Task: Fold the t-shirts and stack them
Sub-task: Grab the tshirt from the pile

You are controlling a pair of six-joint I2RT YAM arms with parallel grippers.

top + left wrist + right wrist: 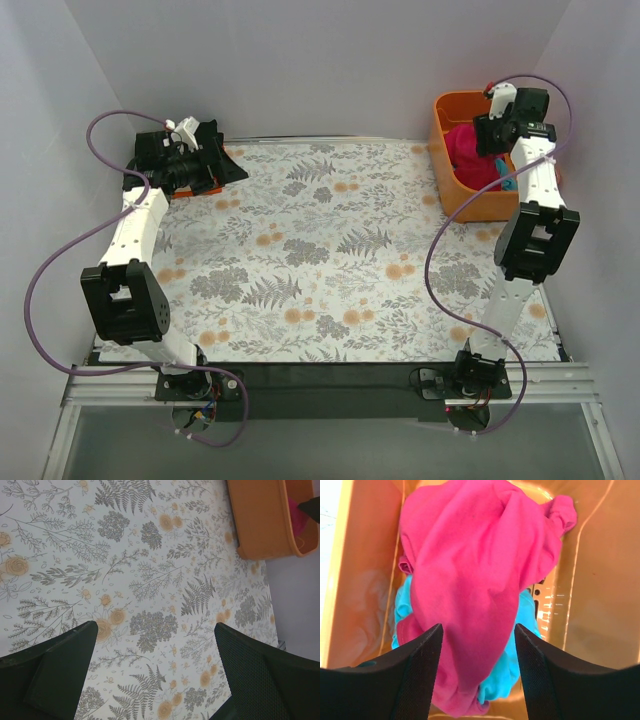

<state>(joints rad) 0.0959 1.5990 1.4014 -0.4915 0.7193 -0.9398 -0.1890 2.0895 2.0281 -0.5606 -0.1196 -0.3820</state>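
Your right gripper (477, 630) hangs with jaws parted, clamping nothing, over the pink shirt (470, 555) heaped on the teal shirt (402, 605) in the basket (600, 580). You're at pick-up: lower, pinch pink cloth only, lift clear. Left gripper (155, 626) gapes wide above the table (150, 555).

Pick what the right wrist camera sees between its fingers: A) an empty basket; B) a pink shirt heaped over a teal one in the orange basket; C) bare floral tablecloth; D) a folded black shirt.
B: the pink shirt lies over the teal shirt inside the orange basket, framed by the right gripper with its jaws apart.
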